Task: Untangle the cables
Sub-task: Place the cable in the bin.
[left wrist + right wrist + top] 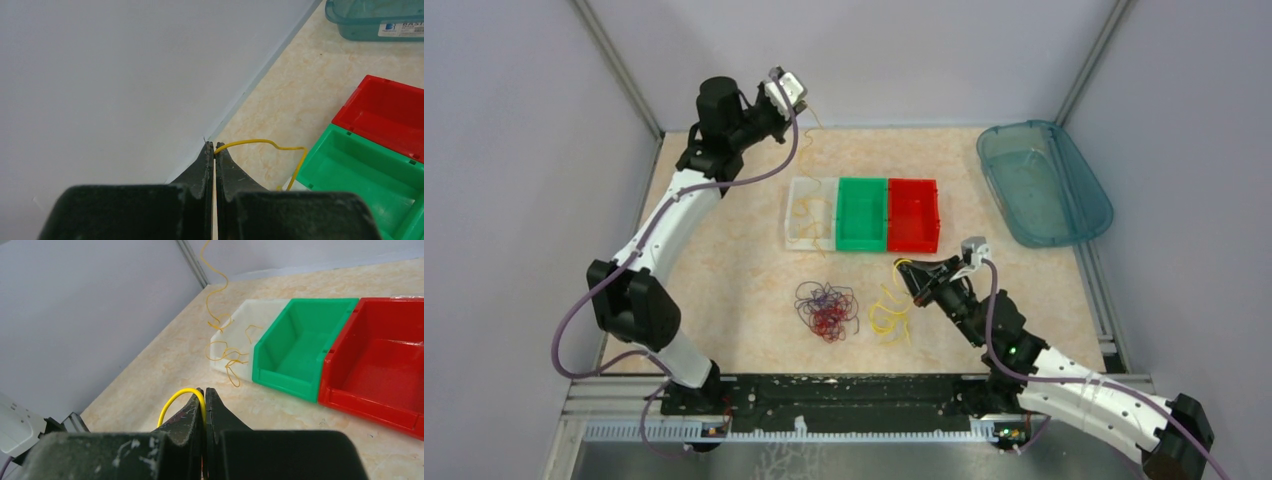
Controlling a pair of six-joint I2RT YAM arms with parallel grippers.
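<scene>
My left gripper (802, 100) is raised high at the back left, shut on the end of a thin yellow cable (260, 142). That cable hangs down to the white bin (809, 215), where more yellow cable (225, 352) lies curled. My right gripper (911, 280) is well above the table in front of the bins, shut on a loop of another yellow cable (172, 397). The rest of that yellow bunch (889, 315) lies on the table below it. A tangle of red and dark cables (826, 308) rests to its left, apart from both grippers.
A green bin (861, 213) and a red bin (913, 213) stand side by side right of the white bin. A large teal tub (1044, 180) sits at the back right. Grey walls close in the table on three sides.
</scene>
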